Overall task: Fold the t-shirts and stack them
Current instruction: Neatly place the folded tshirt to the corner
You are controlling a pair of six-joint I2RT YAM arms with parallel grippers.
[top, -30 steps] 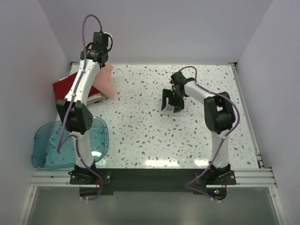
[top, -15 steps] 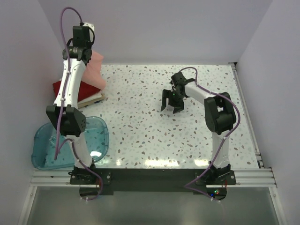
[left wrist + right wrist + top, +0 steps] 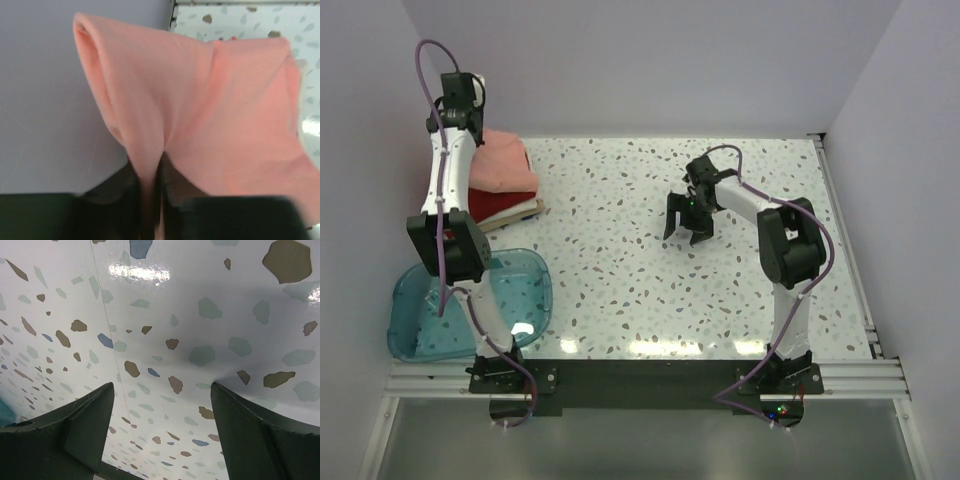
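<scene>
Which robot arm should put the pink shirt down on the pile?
Left: the left fingers pinch the salmon-pink cloth t-shirt, draped over the folded deep red t-shirt. The right fingers hang open above the speckled table, well away from the pile.

This is a robot test cell in a lab rather than a home or a shop. Plain pale walls box in three sides of a table, whose speckled terrazzo-pattern top shines under strong overhead light. An aluminium extrusion rail runs along the near edge beside a black mounting plate. The left arm and the right arm are bolted there side by side, each trailing a loose purple cable. A translucent blue plastic tub sits at the near left. At the far left lies a small pile of t-shirts, with the salmon-pink t-shirt on top
</scene>
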